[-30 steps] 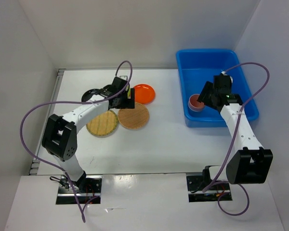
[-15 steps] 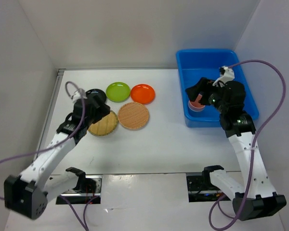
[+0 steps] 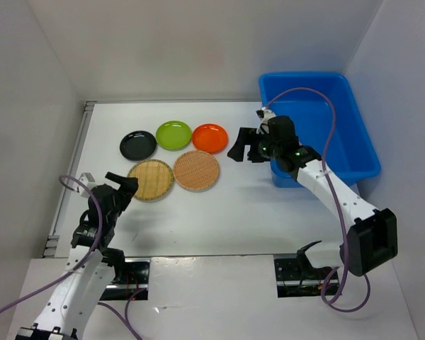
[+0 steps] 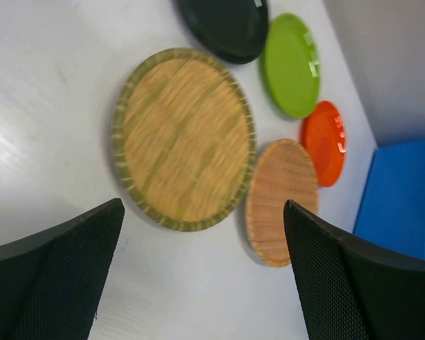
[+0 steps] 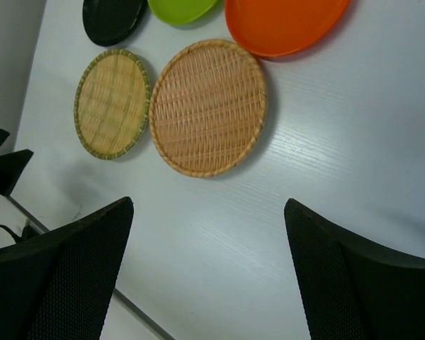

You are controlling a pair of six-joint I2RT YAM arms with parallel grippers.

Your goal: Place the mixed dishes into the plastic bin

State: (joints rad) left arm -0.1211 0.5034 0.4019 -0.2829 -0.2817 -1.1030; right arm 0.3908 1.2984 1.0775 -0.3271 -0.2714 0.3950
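Right gripper [image 3: 241, 152] wide, empty — plastic bin [image 3: 347, 134] mouth-up beside it

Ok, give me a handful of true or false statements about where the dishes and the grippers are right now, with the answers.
1. The green plate lies between the black plate and the orange plate. True.
2. The right gripper holds the orange plate. False: it is open and empty, above the table.
3. The two woven trays are stacked. False: the green-edged tray and the plain tan tray lie side by side.
4. The left gripper is open and holds nothing. True.
5. All three plates are inside the blue bin. False: they lie on the table, outside it.
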